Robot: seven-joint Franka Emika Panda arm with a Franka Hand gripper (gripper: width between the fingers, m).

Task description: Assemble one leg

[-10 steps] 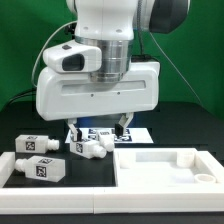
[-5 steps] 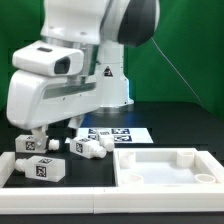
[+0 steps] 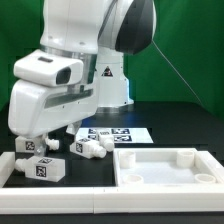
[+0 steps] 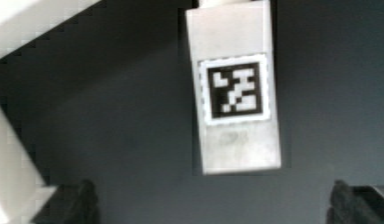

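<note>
Four white legs with black-and-white tags lie on the black table at the exterior view's left: one (image 3: 36, 146) under my hand, one (image 3: 43, 168) farther back, and two (image 3: 91, 149) toward the middle. My gripper (image 3: 32, 136) hangs just above the first leg. In the wrist view that leg (image 4: 233, 95) lies lengthwise with its tag up. My gripper (image 4: 215, 205) is open and empty, with its dark fingertips (image 4: 64, 203) wide apart and short of the leg's end.
The large flat white panel with a raised rim (image 3: 150, 152) lies at the exterior view's right. The marker board (image 3: 112, 133) lies behind the legs. A white rim (image 3: 6, 166) runs along the left edge, and a white edge (image 4: 9, 150) shows in the wrist view.
The arm has swung from over the marker board to the exterior view's left. It now sits slightly lower over the front-left leg. The jaws stay open and nothing is held.
</note>
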